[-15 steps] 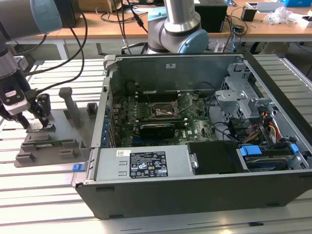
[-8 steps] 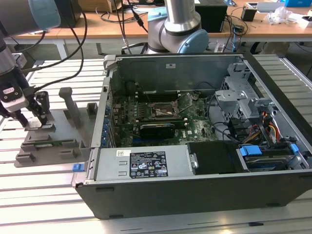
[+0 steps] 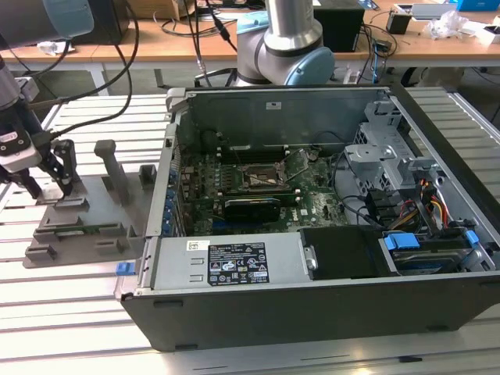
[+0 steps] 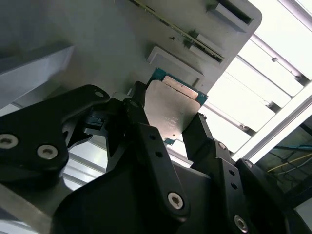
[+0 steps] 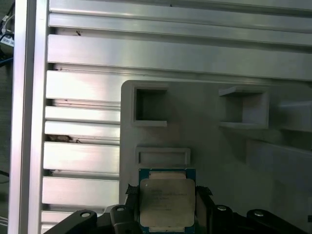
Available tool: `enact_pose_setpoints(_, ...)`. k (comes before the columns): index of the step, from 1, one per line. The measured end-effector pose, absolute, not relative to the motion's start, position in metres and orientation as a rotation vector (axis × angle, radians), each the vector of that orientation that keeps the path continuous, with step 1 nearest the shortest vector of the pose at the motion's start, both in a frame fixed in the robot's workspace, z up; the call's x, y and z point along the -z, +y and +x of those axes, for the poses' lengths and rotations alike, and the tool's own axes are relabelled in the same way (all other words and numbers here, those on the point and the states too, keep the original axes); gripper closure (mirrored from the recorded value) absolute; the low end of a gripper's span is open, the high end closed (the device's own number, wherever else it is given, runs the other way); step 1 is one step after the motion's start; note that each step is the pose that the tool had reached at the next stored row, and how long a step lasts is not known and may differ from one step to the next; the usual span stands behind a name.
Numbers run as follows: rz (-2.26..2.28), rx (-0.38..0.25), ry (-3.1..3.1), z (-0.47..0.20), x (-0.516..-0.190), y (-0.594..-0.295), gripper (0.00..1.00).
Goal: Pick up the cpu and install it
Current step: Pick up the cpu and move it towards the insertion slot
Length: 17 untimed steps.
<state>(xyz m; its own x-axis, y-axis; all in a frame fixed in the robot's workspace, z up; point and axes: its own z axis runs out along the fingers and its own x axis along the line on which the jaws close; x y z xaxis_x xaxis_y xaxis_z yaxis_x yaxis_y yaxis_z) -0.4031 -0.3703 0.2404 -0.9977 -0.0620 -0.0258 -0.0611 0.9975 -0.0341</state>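
The cpu (image 5: 166, 200) is a flat square chip with a dull silver top and a thin green rim. It sits between the two black fingers of my gripper (image 5: 165, 195), which press on its opposite edges. In the second wrist view the cpu (image 4: 173, 109) is held the same way by my gripper (image 4: 168, 126), just over the grey fixture plate (image 4: 122, 44). In the exterior view my gripper (image 3: 48, 186) hangs low over the plate (image 3: 86, 226) at that view's left. The open socket (image 3: 262, 176) lies on the motherboard inside the computer case (image 3: 312, 273).
Upright posts (image 3: 109, 168) rise from the fixture plate beside my gripper. The case's metal wall (image 3: 160, 195) stands between the plate and the motherboard. Drive cages and cable bundles (image 3: 398, 187) fill the case at the exterior view's right. The table is slatted aluminium (image 5: 83, 156).
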Motion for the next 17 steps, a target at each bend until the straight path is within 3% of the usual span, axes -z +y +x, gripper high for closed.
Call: enact_pose_setpoints(17,-0.096,0.052,3.113,-0.403,-0.263,-0.37,0.45)
